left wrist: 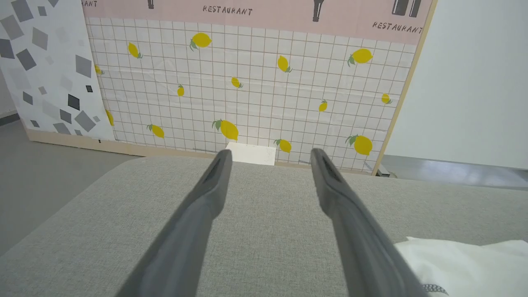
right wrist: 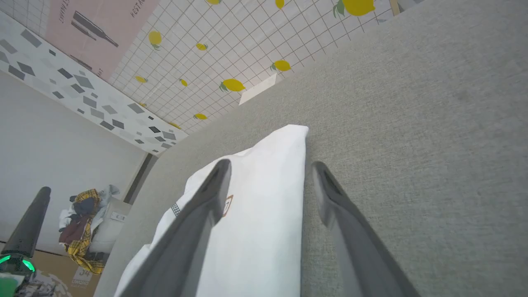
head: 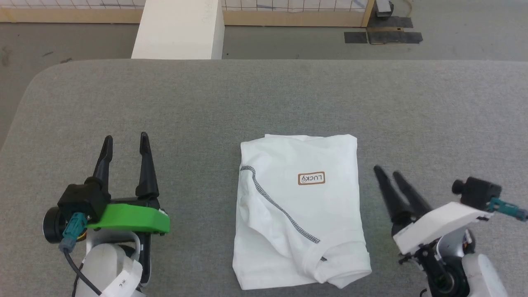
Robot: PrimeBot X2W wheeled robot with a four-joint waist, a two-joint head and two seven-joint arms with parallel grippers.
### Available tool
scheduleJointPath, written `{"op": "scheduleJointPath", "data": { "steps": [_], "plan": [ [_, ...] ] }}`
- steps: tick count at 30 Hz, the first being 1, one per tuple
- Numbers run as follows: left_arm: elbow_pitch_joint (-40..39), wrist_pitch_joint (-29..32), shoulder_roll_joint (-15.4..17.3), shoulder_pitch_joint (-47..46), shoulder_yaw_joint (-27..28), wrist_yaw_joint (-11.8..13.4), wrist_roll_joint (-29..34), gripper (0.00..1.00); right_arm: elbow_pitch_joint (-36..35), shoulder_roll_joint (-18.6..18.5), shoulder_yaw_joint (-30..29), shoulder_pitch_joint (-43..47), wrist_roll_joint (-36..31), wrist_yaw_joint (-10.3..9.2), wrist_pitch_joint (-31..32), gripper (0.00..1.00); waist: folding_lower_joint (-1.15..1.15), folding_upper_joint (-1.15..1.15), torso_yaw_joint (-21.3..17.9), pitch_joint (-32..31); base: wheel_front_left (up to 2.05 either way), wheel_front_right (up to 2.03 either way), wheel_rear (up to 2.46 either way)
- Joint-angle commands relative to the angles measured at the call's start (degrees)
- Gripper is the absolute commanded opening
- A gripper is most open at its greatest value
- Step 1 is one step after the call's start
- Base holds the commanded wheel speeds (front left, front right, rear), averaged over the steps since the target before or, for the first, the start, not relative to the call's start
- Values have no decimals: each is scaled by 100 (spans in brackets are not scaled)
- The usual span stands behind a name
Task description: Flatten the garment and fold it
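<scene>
Garment [head: 299,210] lies folded into a compact rectangle on the grey table [head: 247,95], between the left gripper [head: 126,137] and right gripper [head: 386,170]; both sit clear of it, fingers spread and empty, probably because the folding looks finished

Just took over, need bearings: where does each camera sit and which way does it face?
Head view: looks down on the folded garment on the grey table; left gripper and right gripper, open, flank it.
Left wrist view: along its fingers towards the lemon wall.
Right wrist view: along its fingers over the garment.
Shared: the garment.
</scene>
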Motion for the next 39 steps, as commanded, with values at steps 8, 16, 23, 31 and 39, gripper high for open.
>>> {"op": "scheduleJointPath", "data": {
  "steps": [8, 16, 23, 31, 39],
  "plan": [
    [17, -21, -19, 43, -61, -35, 27, 100, 625, 10, 194, -79, 259, -6, 689, 100, 0, 0, 77, 43, 0, 0, 0],
    [72, -21, -19, 60, -142, -38, -18, 100, 1120, 10, 271, -346, 3, -6, 1705, 100, 0, 0, 210, 21, 0, 0, 0],
    [101, -21, -19, 102, -138, -41, -22, 100, 995, 10, 250, -400, -415, -6, 2178, 0, 0, 0, 245, -34, 0, 0, 0],
    [-8, -21, -15, 173, 22, -38, 67, 100, 180, -37, 268, -532, -2059, -6, 2944, 0, 0, 0, -143, 12, 0, 0, 0],
    [-279, -21, 24, 4, 69, -97, 218, 100, -474, -1600, 1054, -1009, -3341, -6, 3747, 0, 0, 0, -959, 388, 0, 0, 0]
  ]
}}
